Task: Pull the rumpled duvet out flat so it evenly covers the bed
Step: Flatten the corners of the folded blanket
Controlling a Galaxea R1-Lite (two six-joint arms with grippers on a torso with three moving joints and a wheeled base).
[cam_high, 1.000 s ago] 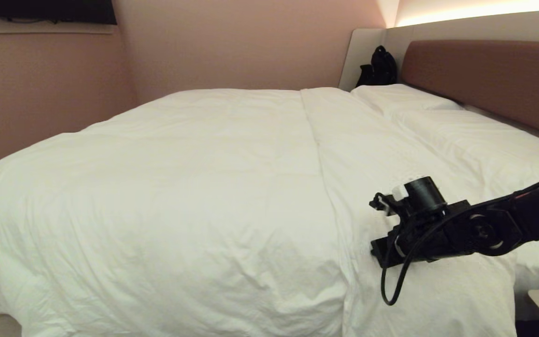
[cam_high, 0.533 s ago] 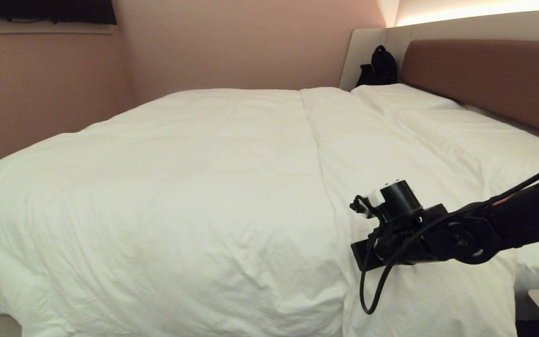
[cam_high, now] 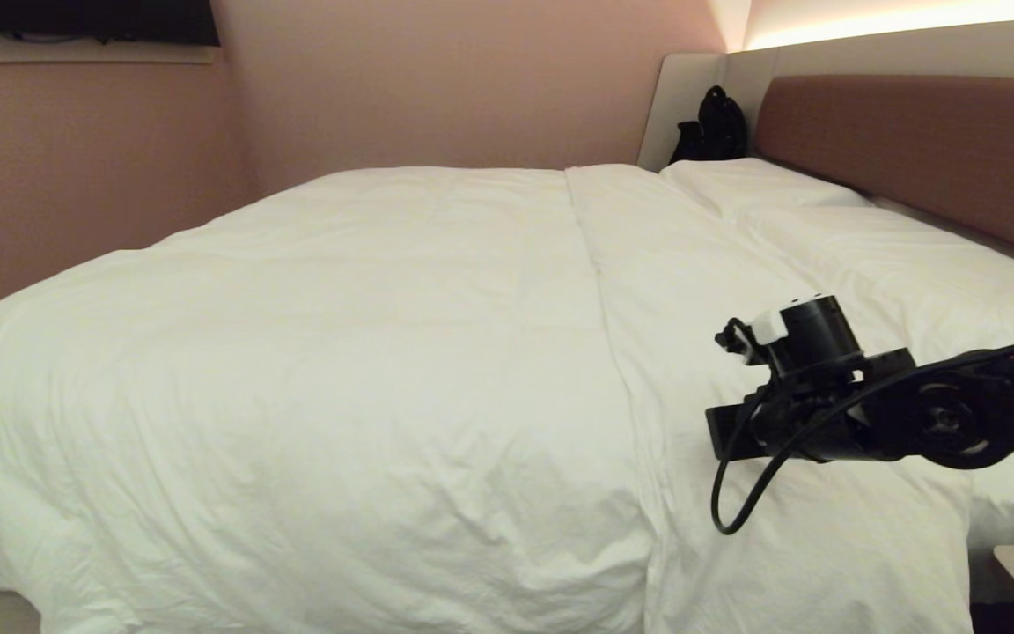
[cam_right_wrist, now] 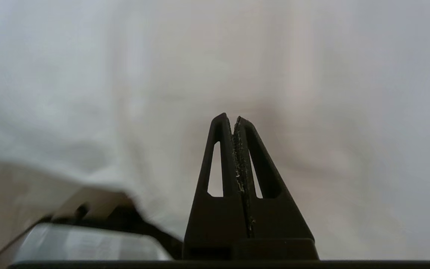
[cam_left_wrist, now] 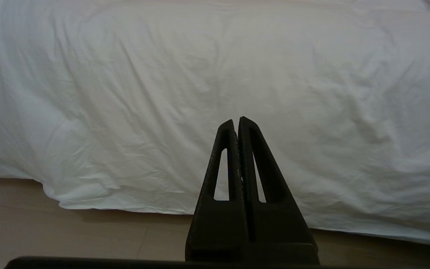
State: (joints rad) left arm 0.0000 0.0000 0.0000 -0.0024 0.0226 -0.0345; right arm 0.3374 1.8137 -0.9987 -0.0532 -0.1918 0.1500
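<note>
My left pincer point(cam_left_wrist: 237, 125) hangs low beside the bed point(cam_high: 912, 132), tips pressed together on nothing, facing the duvet point(cam_high: 340, 352) where its hem drops almost to the floor point(cam_left_wrist: 69, 235). My right pincer point(cam_right_wrist: 233, 121) is also pressed together and empty, held just above the duvet near the bed's near edge, on the headboard point(cam_high: 912, 141) side; its wrist view is smeared, so I cannot say whether the tips brush the cloth.

Beyond it, the duvet lies across the whole bed, puffy and smooth, with only soft wrinkles and one long seam-like fold running away from me. Further towards the headboard lie two pillows point(cam_high: 753, 180), with a dark bag point(cam_high: 709, 123) in the far corner behind them.

To my eye, the spreading is nearly done. At most, the wrinkles on the near overhang and that fold need easing.
</note>
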